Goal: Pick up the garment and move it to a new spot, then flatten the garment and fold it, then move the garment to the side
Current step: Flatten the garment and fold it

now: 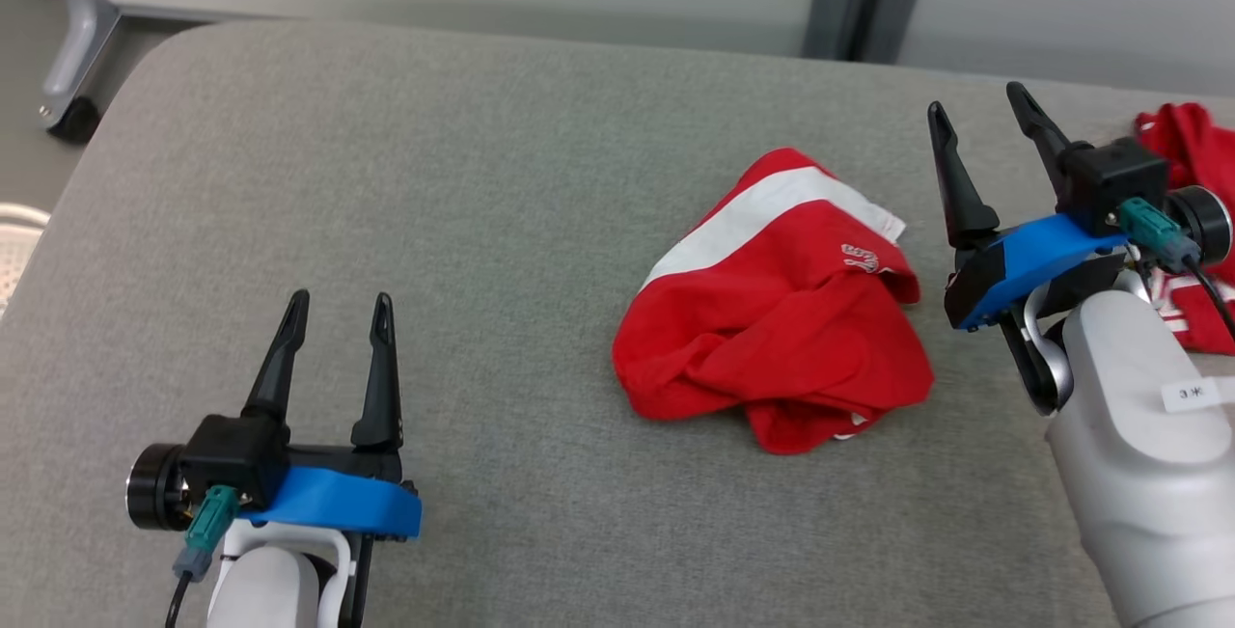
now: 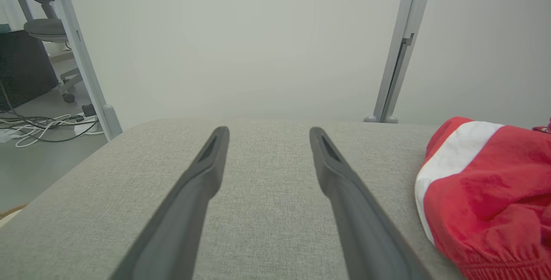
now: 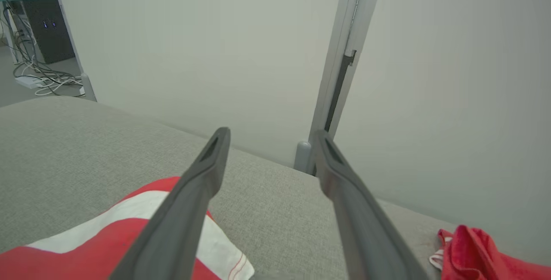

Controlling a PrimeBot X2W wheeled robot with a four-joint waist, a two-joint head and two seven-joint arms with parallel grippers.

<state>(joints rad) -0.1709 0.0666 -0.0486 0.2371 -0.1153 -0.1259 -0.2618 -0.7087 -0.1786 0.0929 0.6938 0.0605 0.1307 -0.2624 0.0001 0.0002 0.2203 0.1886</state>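
2 grippers hover over the grey padded table, both with fingers spread wide and nothing between them. The left gripper sits at the near left, well apart from the work. The right gripper hangs further back on the right.

The garment lies crumpled on the table right of centre, a red heap with a white band running diagonally across its far side. It is bunched into a lump with no clear long axis, so the band is the best guide to how it lies.

The right gripper is plainly the nearer arm. The heap lies just beside it on its left and slightly toward the robot, and its wrist view shows the band passing under its left finger. Its fingers point past the cloth toward the table's far edge, so a pick likely calls for drawing back and dipping leftward. From the left wrist, the garment is off to the right.

A second red garment lies at the far right, behind the right wrist, and could be mistaken for the target.
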